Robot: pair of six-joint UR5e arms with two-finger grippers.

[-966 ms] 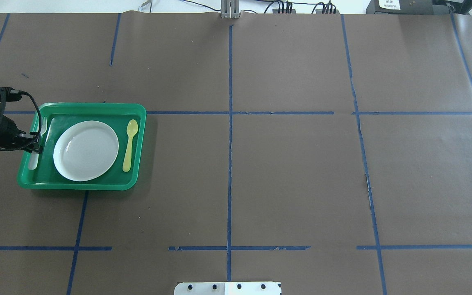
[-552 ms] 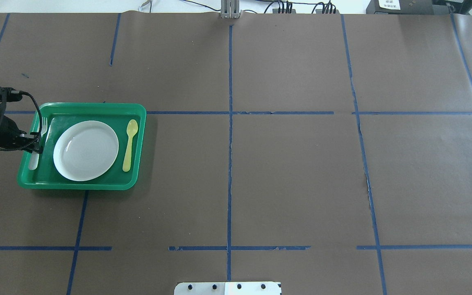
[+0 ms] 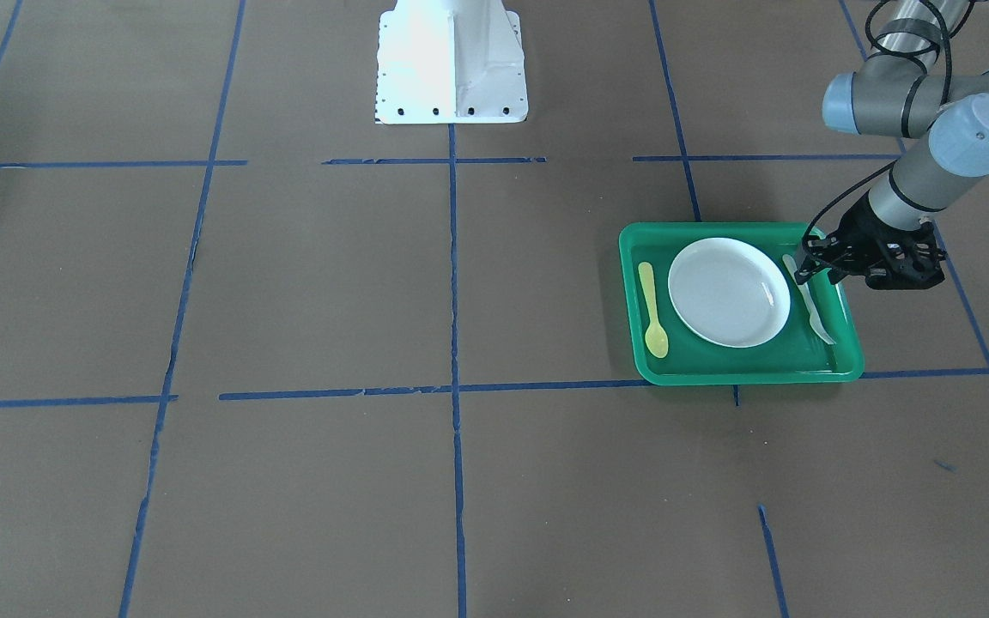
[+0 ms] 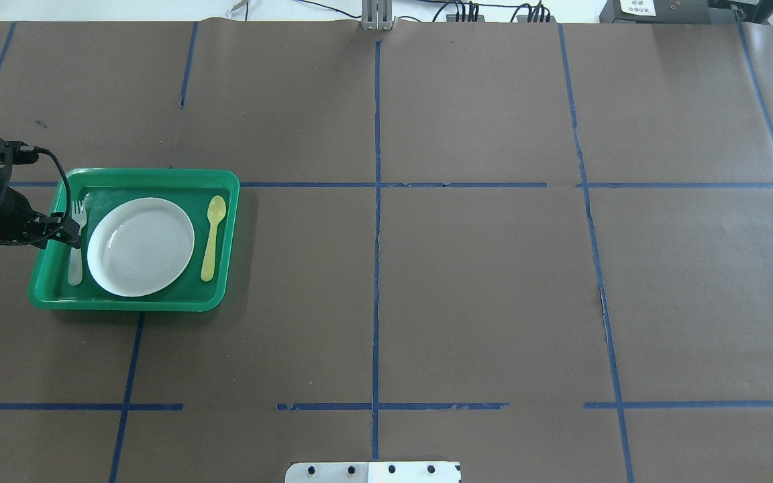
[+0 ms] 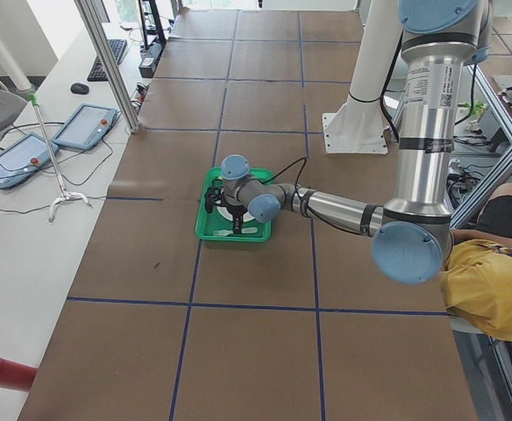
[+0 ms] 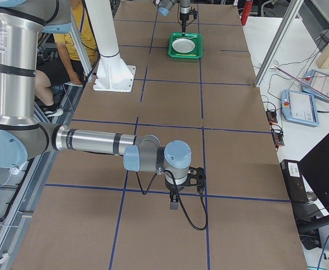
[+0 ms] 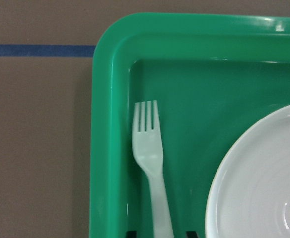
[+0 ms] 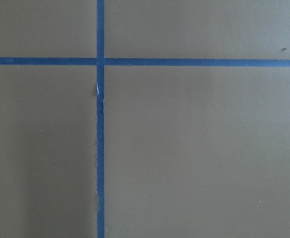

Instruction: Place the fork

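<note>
**Front view:** the fork (image 3: 816, 316) lies flat inside the green tray (image 3: 743, 378), in the strip between the white plate (image 3: 729, 292) and the tray's wall on the robot's left. A yellow spoon (image 3: 651, 309) lies in the tray on the plate's other side. The left claw (image 3: 806, 271) hangs over the fork's handle.

**Overhead view:** the tines point to the tray's far end.

**Left side view:** the left arm (image 5: 326, 209) hides part of the tray.

**Right side view:** the right claw (image 6: 174, 201) hangs well apart from the tray. Whether it is open or closed cannot be told.

**Left wrist view:** two dark fingertips (image 7: 130, 233) flank the handle without touching it, so the claw stands open.

**Right wrist view:** brown table cover (image 8: 199, 148) crossed by blue tape (image 8: 100, 148).
</note>
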